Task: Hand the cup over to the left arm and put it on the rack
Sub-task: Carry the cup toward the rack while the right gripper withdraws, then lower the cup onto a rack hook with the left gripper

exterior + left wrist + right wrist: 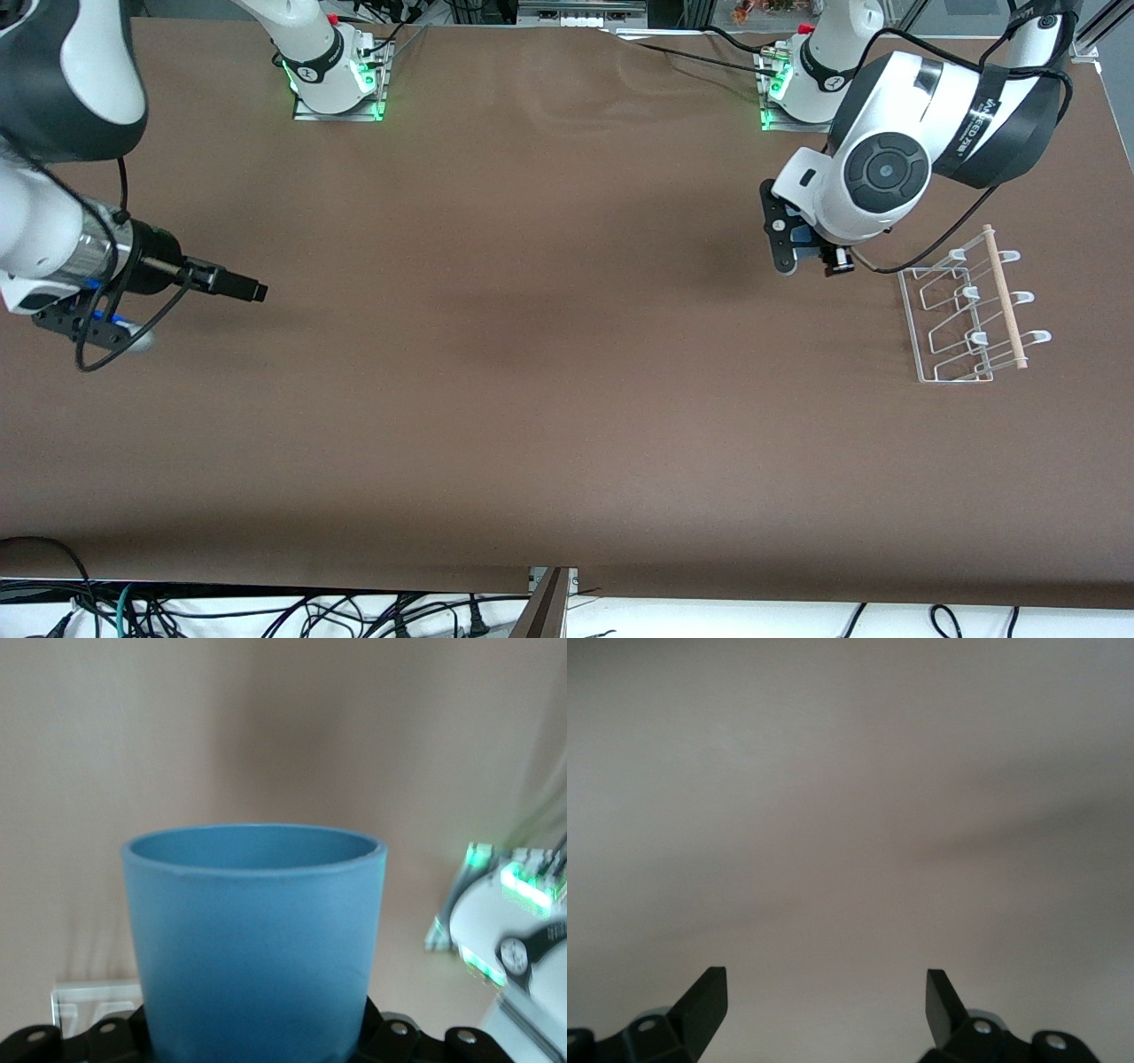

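The light-blue cup (pixel 255 939) sits between the jaws of my left gripper (pixel 800 246), which is shut on it, mouth pointing away from the wrist. In the front view only a sliver of the cup (pixel 803 236) shows under the hand. The gripper holds it above the table, beside the white wire rack (pixel 970 315) with its wooden dowel (pixel 1005 297). A corner of the rack (pixel 89 997) shows in the left wrist view. My right gripper (pixel 252 290) is open and empty over the table at the right arm's end; its fingers (pixel 704 1001) stand wide apart over bare brown surface.
The brown table (pixel 549 381) spans the view. Both arm bases with green lights (pixel 337 84) (pixel 788 89) stand along the top edge. Cables hang below the table's front edge (pixel 266 611). The left arm's base (pixel 523 895) shows in the left wrist view.
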`<state>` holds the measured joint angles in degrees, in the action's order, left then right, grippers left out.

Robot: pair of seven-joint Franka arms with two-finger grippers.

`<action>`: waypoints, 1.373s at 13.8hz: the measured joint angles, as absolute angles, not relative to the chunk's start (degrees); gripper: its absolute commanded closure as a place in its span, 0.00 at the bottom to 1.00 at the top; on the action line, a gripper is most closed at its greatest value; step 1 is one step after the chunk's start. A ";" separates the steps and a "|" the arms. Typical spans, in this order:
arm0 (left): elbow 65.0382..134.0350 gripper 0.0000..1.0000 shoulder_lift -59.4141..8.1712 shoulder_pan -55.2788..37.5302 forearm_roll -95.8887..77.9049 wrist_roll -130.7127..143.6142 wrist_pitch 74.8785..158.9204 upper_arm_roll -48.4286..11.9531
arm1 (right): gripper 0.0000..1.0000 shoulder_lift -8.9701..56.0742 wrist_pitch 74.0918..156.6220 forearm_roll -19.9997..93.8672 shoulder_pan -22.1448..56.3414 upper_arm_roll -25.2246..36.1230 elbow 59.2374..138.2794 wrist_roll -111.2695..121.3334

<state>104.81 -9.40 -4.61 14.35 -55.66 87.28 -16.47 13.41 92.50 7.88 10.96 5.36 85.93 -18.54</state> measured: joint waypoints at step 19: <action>126.72 1.00 -13.95 -1.79 68.67 -35.79 74.35 -16.63 | 0.01 -0.07 93.89 0.50 6.73 1.27 100.83 -0.21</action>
